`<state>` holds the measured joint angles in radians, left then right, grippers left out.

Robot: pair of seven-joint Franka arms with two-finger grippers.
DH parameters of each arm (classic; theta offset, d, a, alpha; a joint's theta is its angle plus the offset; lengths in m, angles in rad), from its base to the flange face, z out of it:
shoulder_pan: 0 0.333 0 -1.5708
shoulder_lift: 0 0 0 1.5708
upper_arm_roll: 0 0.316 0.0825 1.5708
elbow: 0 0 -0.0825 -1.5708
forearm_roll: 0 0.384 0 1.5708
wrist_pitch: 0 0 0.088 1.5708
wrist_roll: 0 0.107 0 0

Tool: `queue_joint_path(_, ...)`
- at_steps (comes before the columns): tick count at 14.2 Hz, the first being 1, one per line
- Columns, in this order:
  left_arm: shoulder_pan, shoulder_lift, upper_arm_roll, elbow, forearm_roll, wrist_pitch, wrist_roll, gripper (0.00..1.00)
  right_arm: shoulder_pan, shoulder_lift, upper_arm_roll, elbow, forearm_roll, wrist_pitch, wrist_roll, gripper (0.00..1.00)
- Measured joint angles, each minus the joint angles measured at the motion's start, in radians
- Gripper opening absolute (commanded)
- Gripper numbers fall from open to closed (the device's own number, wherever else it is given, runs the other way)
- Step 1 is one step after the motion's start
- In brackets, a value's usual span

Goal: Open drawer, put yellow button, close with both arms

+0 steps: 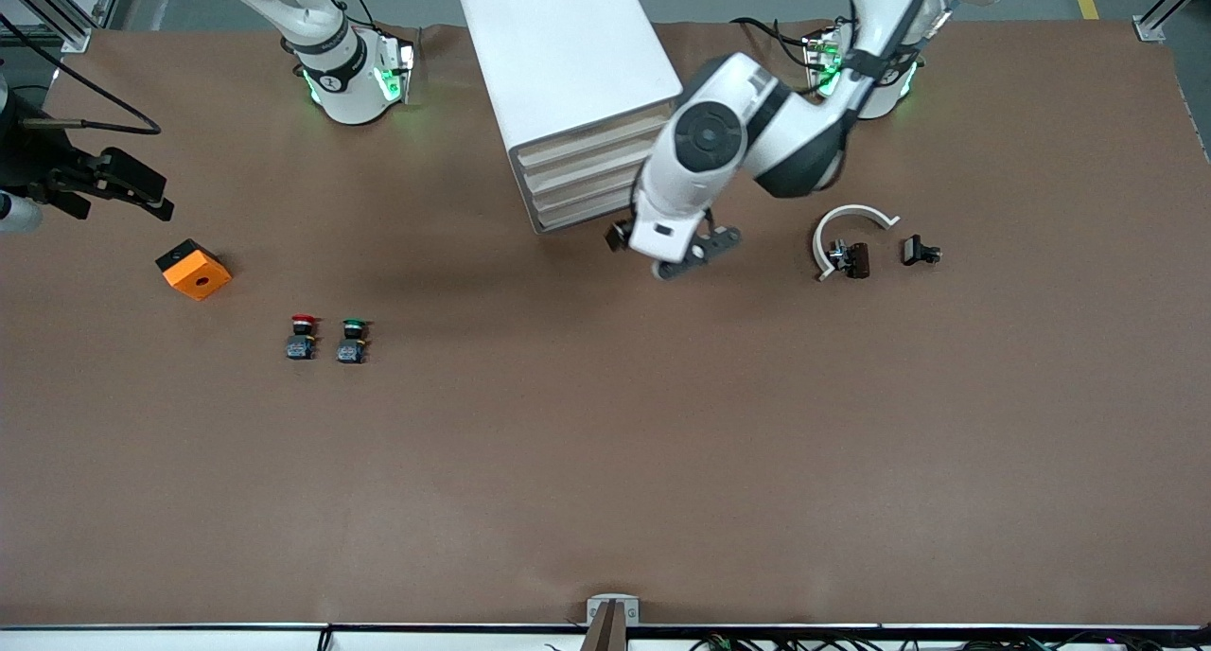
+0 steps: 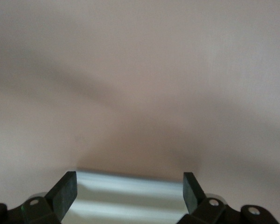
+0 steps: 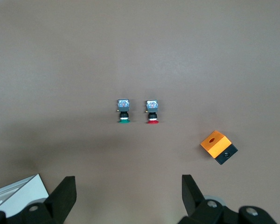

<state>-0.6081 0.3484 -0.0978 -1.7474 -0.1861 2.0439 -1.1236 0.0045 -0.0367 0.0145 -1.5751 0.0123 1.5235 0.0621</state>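
The left gripper [image 1: 698, 254] hangs spread and empty just in front of the closed drawer cabinet [image 1: 568, 55], which stands at the table's [image 1: 605, 490] edge between the arms' bases. The right gripper [image 3: 128, 196], also spread, is high over the red button [image 3: 152, 112] and green button [image 3: 123, 112]. The yellow button cannot be seen.

My arms [image 1: 747, 131] are glossy white, jointed, with black bands and round dark joint caps. Black cables trail along them, and green lights glow at both bases [image 1: 355, 79]. My fingers [image 3: 63, 196] are black, with pale screws.
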Motion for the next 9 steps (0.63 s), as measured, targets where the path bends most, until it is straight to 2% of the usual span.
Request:
queue_joint_path(4, 0.127, -0.007, 0.000, 0.049, 0.089, -0.015, 0.076, 1.00, 0.000, 0.000, 0.000, 0.001, 0.000, 0.000, 0.000, 1.00)
queue_joint_path(9, 0.266, -0.040, 0.000, 0.163, 0.175, -0.181, 0.247, 1.00, 0.000, 0.000, 0.000, 0.001, 0.000, 0.000, 0.000, 1.00)
